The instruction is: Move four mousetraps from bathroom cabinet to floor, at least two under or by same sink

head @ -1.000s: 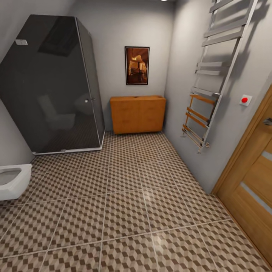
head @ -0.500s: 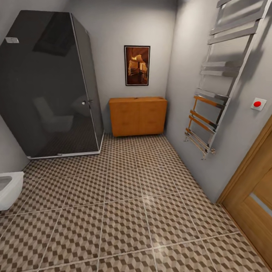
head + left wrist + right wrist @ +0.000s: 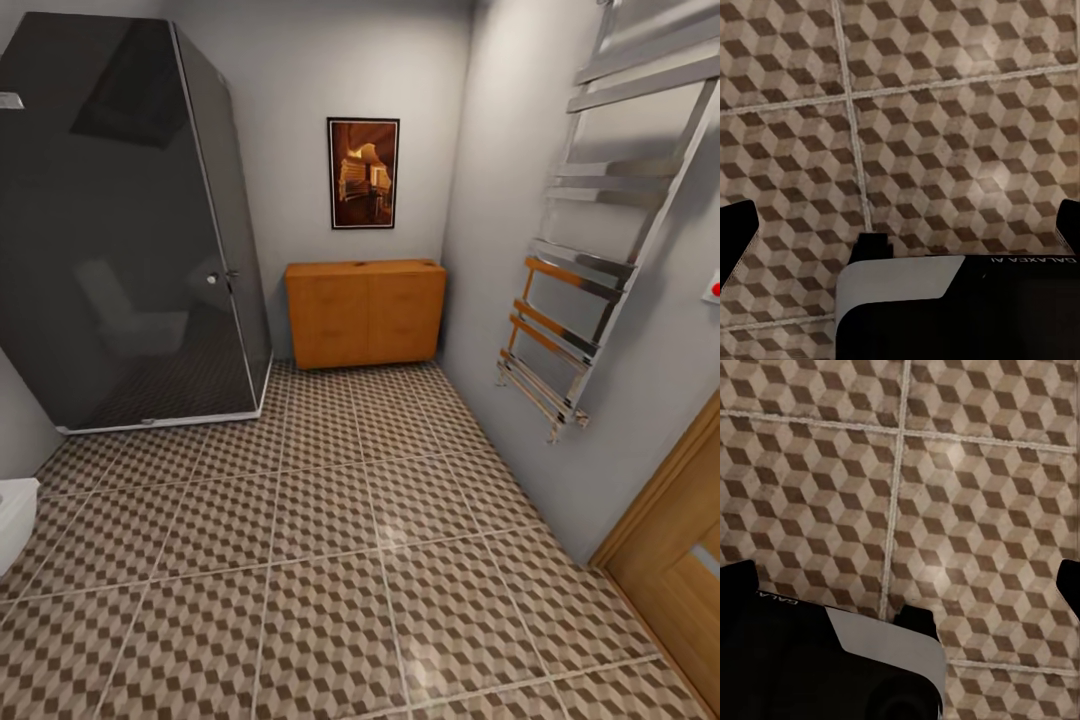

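Head view: looking down a small bathroom at the cabinet (image 3: 365,312), orange-brown, shut, standing against the far wall under a framed picture (image 3: 363,172). Well apart from it for now, with lots of bathroom floor (image 3: 330,520) in between.

Looks like the very first step: getting over to the cabinet. Nothing taken out yet. Probably the mousetraps inside, going by the task.

Next, by a guess: roll straight ahead, stop close, then reach for a door and pull it open. Best to keep to the middle, away from the shiny towel rail (image 3: 590,260) on one side and the dark glass shower (image 3: 120,220) on the other.

Left wrist view: left gripper (image 3: 900,236) spread wide, holding nothing, pointing down at the tiles. Right wrist view: right gripper (image 3: 900,592) the same, wide apart and bare.

Underfoot: big square tiles with little brown, tan and cream cubes, pale lines between, a bit shiny. Grey walls all round. A wooden door (image 3: 680,560) near one side, a bit of white toilet (image 3: 12,520) at the other.
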You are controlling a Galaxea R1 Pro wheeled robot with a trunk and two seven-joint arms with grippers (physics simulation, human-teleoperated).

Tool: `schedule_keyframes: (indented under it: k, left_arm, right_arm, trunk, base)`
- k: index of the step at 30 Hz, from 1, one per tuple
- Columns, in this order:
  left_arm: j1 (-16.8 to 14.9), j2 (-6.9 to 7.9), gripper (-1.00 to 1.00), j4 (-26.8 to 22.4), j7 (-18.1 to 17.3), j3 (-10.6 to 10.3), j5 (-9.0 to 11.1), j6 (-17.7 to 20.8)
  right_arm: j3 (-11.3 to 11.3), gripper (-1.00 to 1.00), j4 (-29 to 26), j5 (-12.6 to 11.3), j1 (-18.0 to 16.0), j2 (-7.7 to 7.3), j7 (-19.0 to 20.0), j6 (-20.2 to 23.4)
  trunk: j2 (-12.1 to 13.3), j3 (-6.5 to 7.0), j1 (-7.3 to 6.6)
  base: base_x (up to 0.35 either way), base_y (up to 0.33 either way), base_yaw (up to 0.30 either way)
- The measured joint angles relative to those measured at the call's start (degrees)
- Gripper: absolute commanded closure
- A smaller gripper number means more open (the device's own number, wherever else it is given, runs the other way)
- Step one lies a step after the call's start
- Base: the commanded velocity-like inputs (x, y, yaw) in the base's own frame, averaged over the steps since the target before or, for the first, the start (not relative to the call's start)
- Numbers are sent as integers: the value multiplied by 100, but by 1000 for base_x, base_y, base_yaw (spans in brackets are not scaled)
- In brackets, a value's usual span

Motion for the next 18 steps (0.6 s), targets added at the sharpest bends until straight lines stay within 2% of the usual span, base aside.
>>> schedule_keyframes:
  k: [18]
  left_arm:
    - [0, -3, -100, 0, -1, 0, -2, 8]
  right_arm:
    - [0, -100, 0, -1, 0, -9, 0, 0]
  trunk:
    - [0, 0, 0]
  base:
    - [333, 0, 0]
